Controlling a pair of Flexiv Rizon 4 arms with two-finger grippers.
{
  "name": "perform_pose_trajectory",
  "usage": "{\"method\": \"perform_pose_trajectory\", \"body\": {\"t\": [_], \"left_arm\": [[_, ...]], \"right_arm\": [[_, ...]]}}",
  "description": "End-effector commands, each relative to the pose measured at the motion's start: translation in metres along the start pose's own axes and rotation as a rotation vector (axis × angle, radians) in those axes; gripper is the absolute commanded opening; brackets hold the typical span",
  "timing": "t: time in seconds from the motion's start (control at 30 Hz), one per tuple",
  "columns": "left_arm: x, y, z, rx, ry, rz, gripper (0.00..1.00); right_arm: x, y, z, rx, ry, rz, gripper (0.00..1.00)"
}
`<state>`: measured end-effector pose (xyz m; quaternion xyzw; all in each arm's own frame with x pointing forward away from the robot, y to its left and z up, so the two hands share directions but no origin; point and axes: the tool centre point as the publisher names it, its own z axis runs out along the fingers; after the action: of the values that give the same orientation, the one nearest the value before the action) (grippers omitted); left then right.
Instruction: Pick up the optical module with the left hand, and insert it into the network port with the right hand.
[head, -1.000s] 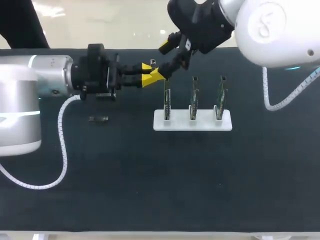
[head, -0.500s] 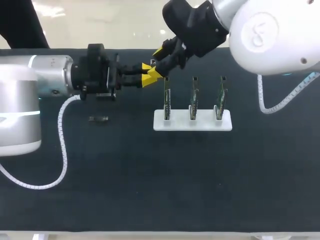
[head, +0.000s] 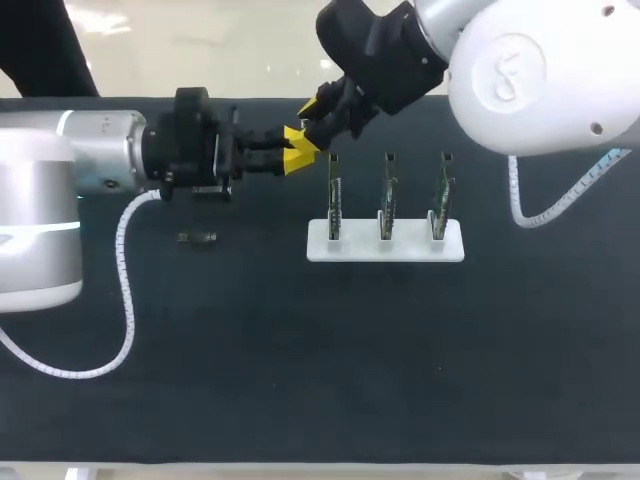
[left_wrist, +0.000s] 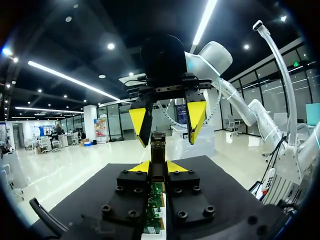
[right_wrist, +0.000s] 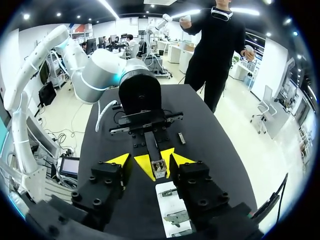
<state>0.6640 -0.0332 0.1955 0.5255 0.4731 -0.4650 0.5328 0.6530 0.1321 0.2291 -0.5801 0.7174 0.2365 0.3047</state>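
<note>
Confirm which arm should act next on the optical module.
Right. The left gripper is shut on the optical module, holding it out. The right gripper has open fingers on either side of its free end, so it likely only needs to close.

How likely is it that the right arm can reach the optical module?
Probably yes: the optical module juts out of the shut left gripper, and the open right gripper straddles its free end with nothing between.

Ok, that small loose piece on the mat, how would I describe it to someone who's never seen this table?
On the black table, find the left gripper. Just on the robot's side of its black body, well aside from the white stand, a small dark bar lies flat. It alone touches neither gripper nor stand.
</note>
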Motion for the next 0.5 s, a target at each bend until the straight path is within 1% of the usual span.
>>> {"method": "perform_pose_trajectory", "body": {"t": [0.03, 0.07, 0.5], "left_arm": [[0.0008, 0.0000, 0.0005, -0.002, -0.002, 0.002, 0.00], [0.0008, 0.0000, 0.0005, -0.002, -0.002, 0.002, 0.00], [0.0008, 0.0000, 0.0005, -0.002, -0.002, 0.002, 0.00]], "right_arm": [[-0.0022, -0.0023, 0.0038, -0.003, 0.002, -0.001, 0.48], [-0.0022, -0.0024, 0.0039, -0.003, 0.003, -0.003, 0.46], [0.0027, -0.0039, 0.0003, -0.016, 0.003, -0.012, 0.45]]}}
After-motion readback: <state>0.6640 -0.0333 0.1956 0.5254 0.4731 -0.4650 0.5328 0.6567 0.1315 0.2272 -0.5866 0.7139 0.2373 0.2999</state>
